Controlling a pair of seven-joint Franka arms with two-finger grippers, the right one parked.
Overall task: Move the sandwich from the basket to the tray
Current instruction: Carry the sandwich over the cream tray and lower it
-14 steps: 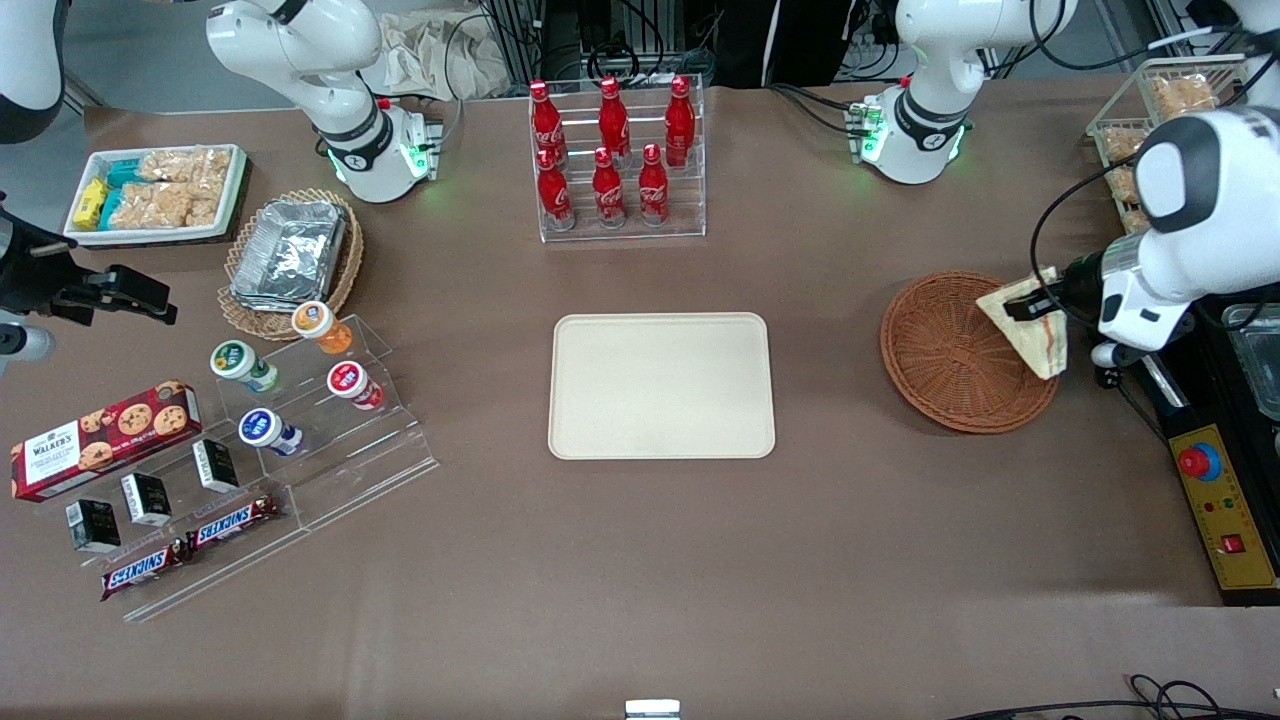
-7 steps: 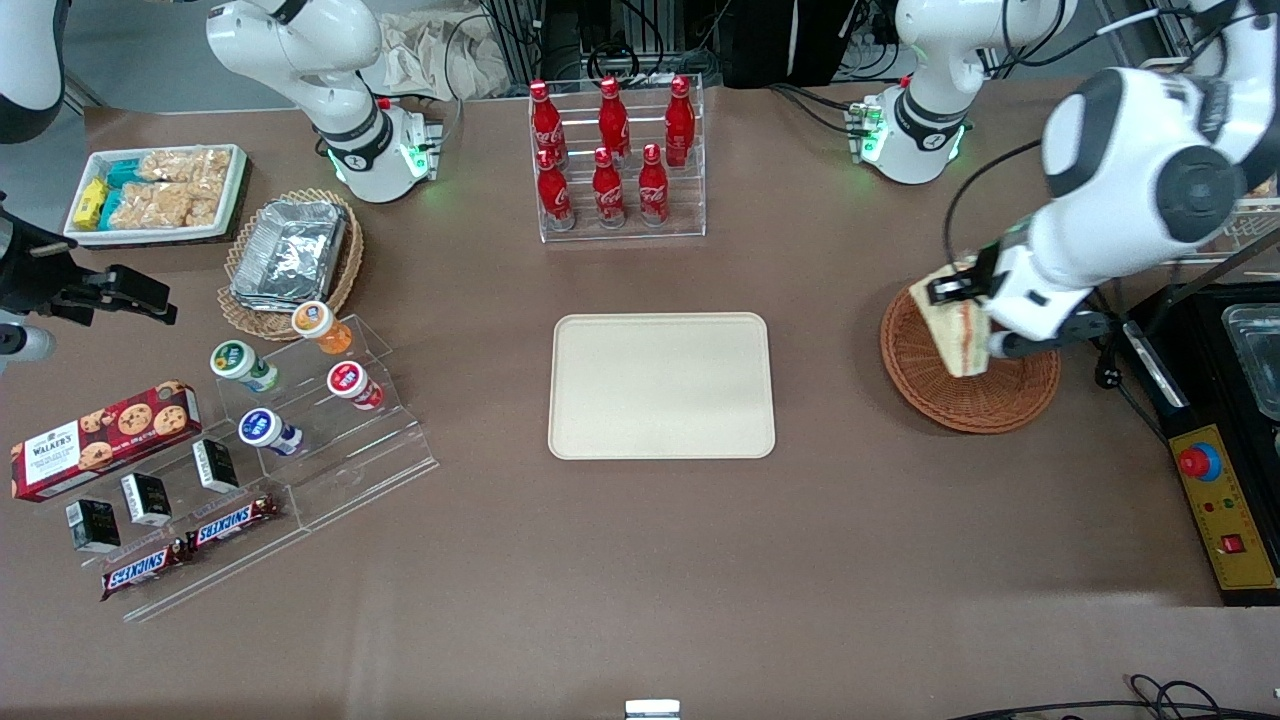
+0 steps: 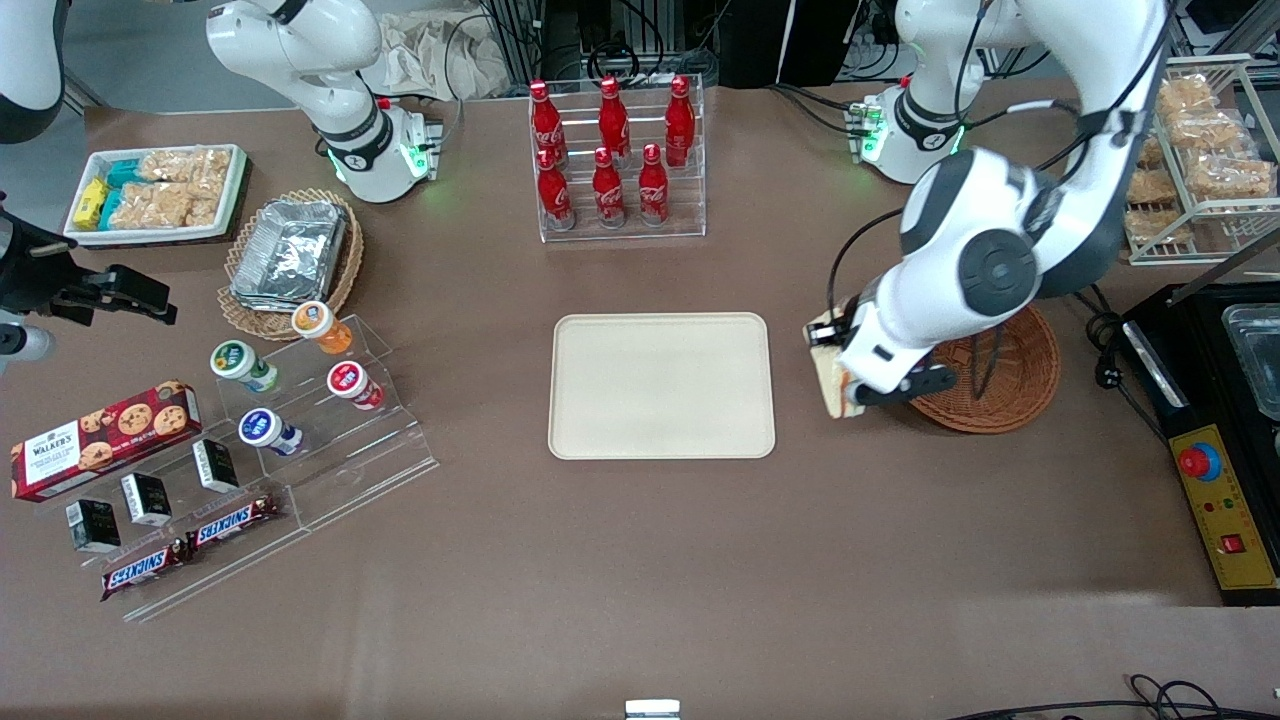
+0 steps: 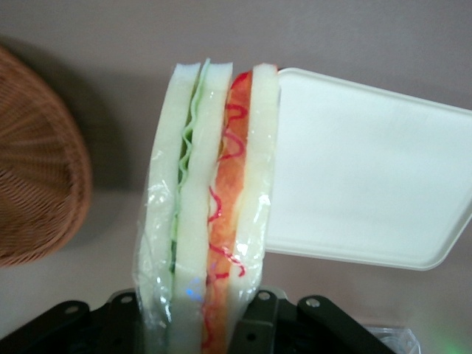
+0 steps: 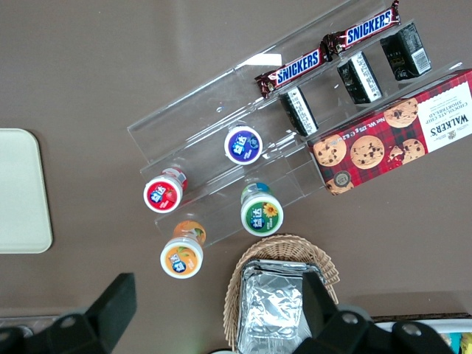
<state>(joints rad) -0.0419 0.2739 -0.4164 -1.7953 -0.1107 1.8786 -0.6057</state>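
The gripper (image 3: 838, 372), clamped on the sandwich (image 3: 829, 377), has carried it out of the basket (image 3: 1005, 385) and now holds it between basket and tray (image 3: 661, 385), so carrying it over the tray and lowering it likely remain.

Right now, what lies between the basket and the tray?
The gripper, shut on the sandwich, hangs over the strip between basket and tray; the front view shows it.

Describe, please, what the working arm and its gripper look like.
The left arm is glossy white with rounded links, dark grey joint caps and black cables looping alongside. A green light glows at its base. The gripper, above the table between basket and tray, has black fingers.
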